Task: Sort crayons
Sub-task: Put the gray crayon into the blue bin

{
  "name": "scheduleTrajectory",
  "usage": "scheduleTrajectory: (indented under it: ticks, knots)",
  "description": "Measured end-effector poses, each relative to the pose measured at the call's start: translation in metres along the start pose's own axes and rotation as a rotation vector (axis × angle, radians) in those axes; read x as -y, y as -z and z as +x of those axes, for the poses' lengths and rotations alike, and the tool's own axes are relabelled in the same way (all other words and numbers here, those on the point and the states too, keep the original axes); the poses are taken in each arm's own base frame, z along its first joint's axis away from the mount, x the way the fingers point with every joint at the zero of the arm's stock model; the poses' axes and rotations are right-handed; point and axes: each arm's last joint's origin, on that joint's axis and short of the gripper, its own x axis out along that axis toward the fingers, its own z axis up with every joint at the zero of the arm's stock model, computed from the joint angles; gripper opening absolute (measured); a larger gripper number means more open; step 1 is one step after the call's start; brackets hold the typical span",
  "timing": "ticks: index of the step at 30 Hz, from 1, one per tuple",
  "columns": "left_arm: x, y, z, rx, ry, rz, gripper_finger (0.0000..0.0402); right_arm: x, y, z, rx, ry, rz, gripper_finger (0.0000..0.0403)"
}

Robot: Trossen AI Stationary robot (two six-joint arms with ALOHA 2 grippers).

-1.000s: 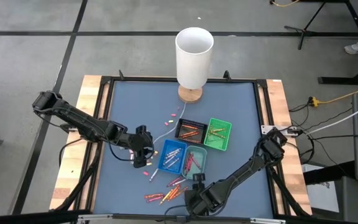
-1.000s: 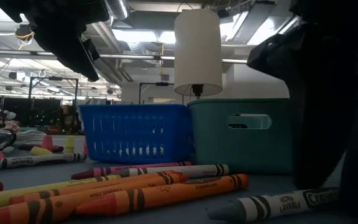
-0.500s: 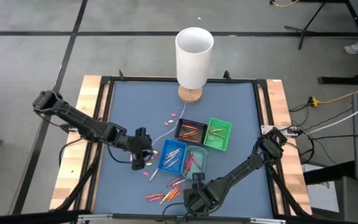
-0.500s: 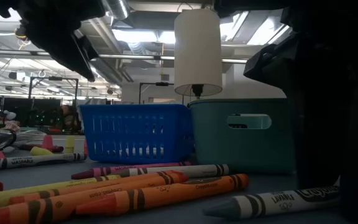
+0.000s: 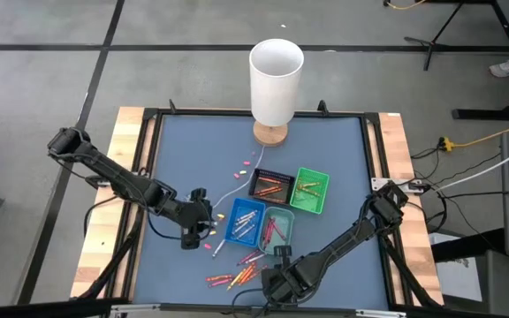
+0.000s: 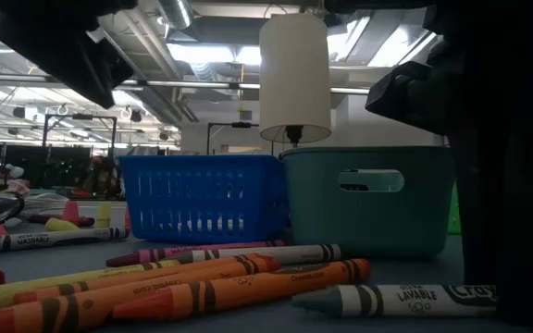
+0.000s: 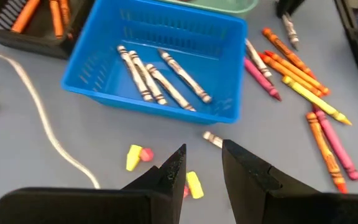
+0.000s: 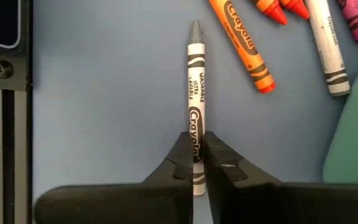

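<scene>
Loose crayons [image 5: 237,274] in orange, yellow, pink and red lie on the blue mat near the table's front edge; the low view shows them close up [image 6: 239,287]. A grey crayon [image 8: 195,74] lies apart from them, and my right gripper [image 8: 196,134] is shut on it; the high view shows this gripper near the front edge [image 5: 277,262]. My left gripper [image 7: 202,147] hangs open over a white crayon and small yellow bits, just left of the blue tray [image 5: 246,221]. That tray holds several pale crayons [image 7: 160,78]. My right gripper pinches the grey crayon's paper-wrapped shaft [image 8: 195,121] between its two fingers, in the half toward the blunt end. The fingers come from above, one on each long side. The crayon lies flat on the mat [image 6: 396,298], its tip pointing away from the gripper.
A teal tray [image 5: 278,228], a black tray [image 5: 270,184] and a green tray [image 5: 310,190] stand beside the blue one. A white lamp [image 5: 277,84] stands at the back, its thin white cord [image 7: 39,118] trailing across the mat. Small crayon bits [image 5: 246,164] lie behind the trays.
My right gripper has shut on the grey crayon, which has swung from a slight slant to lie level on the mat. My left gripper has moved toward the table's near edge, staying open.
</scene>
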Motion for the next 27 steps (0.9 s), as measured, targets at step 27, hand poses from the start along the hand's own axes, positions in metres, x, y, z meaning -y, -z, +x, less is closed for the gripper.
scheduleTrajectory:
  ticks: [27]
  knots:
    - [0.061, 0.011, -0.002, 0.131, 0.203, 0.01, 0.0088, 0.051, -0.036, -0.079, 0.281, 0.125, -0.133, 0.0019]
